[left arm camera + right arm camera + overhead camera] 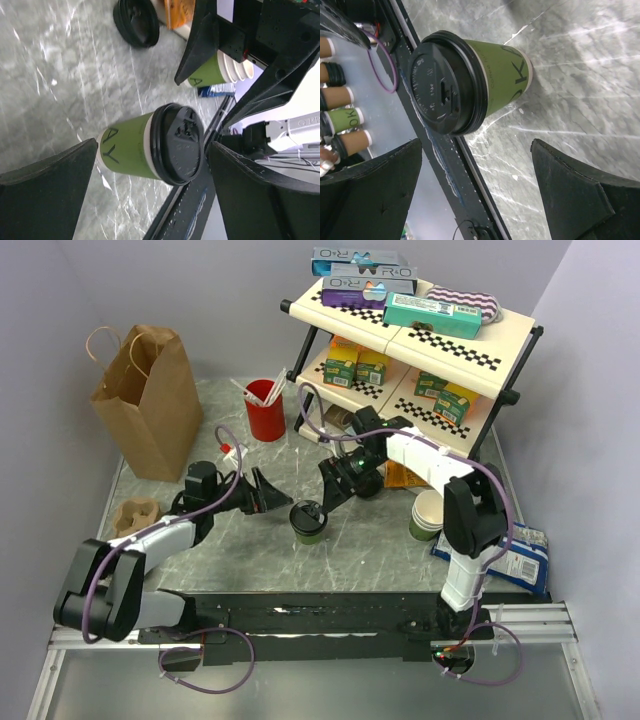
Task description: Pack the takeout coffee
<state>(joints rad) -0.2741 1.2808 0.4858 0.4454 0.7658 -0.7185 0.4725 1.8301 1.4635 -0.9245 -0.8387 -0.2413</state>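
I am holding my left end effector (266,492) and right end effector (330,492) wide open, gripping nothing, with the lidded takeout coffee (308,522) standing upright between them, midway along the worktop (230,560) toward its near edge. A red cup (264,412) is holding sticks (248,391) near the far edge, beside a brown paper bag (150,405). My left wrist view is showing a pile of black lids (136,22) that I cannot make out from above, and bare worktop is lying around the coffee.

The takeout coffee (308,523) stands mid-table (220,560). The paper bag (148,405) stands back left and the red cup (264,412) behind. The cup stack (428,516) is right, before the shelf rack (505,337).
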